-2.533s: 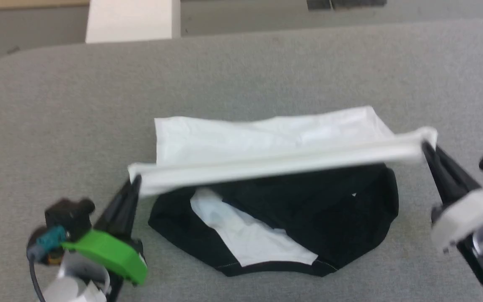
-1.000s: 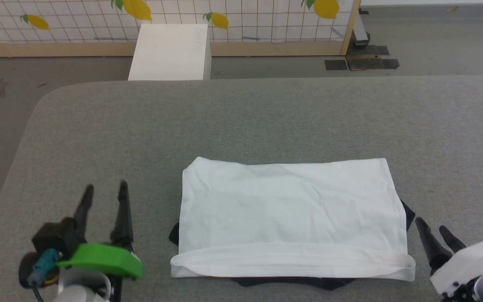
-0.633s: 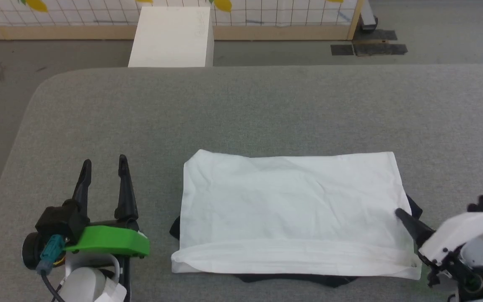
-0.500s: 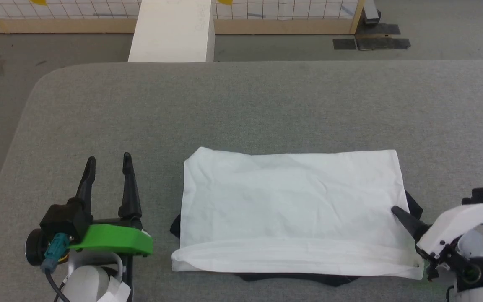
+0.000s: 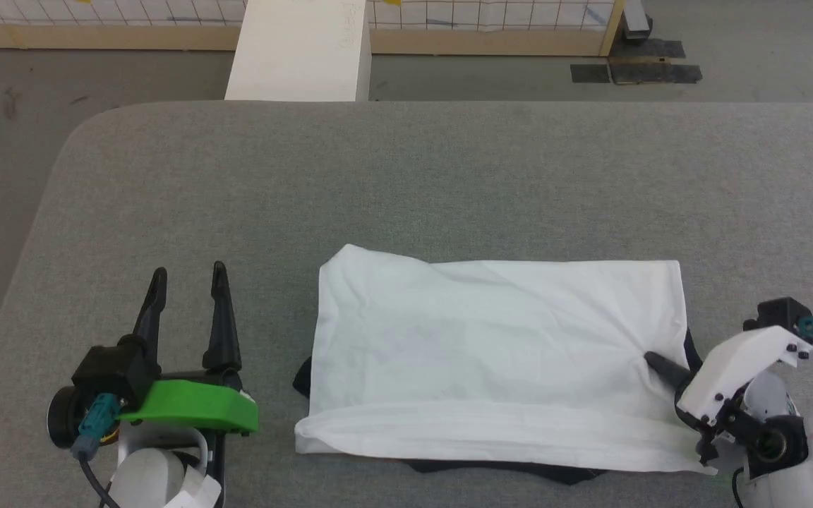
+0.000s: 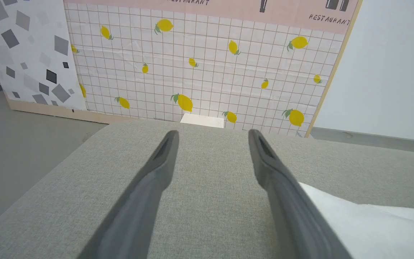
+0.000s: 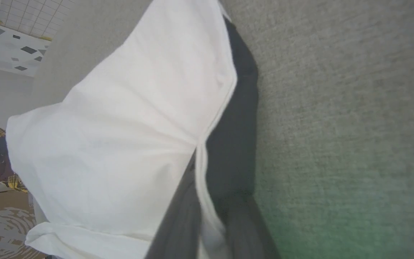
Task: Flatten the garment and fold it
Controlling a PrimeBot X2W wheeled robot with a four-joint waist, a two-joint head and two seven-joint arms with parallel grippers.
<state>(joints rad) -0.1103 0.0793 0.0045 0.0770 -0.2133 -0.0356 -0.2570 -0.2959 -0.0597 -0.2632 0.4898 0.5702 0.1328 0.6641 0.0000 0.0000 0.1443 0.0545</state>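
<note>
The garment point(image 5: 491, 346) lies folded on the grey table point(image 5: 406, 176), plain white side up, with black cloth peeking out at its near, left and right edges. My right gripper point(image 5: 650, 358) is shut on the garment's right edge, and creases fan out from the pinch. In the right wrist view the white edge point(image 7: 120, 136) is caught between the two dark fingers of my right gripper point(image 7: 195, 158), beside a black sleeve fold point(image 7: 235, 144). My left gripper point(image 5: 189, 274) stands open left of the garment, apart from it. In the left wrist view my left gripper point(image 6: 212, 135) holds nothing, with the garment's corner point(image 6: 365, 223) to its right.
A white box point(image 5: 300, 49) stands on the floor just beyond the table's far edge. A lemon-print panel point(image 6: 207, 64) rises behind it. Dark patches point(image 5: 636, 70) lie on the floor at the far right. The table's rounded corner point(image 5: 75, 141) is at the far left.
Both grippers laid the white hem over the black part and let go. The right gripper then moved in to the garment's right edge and shut on it. The left stays open.
</note>
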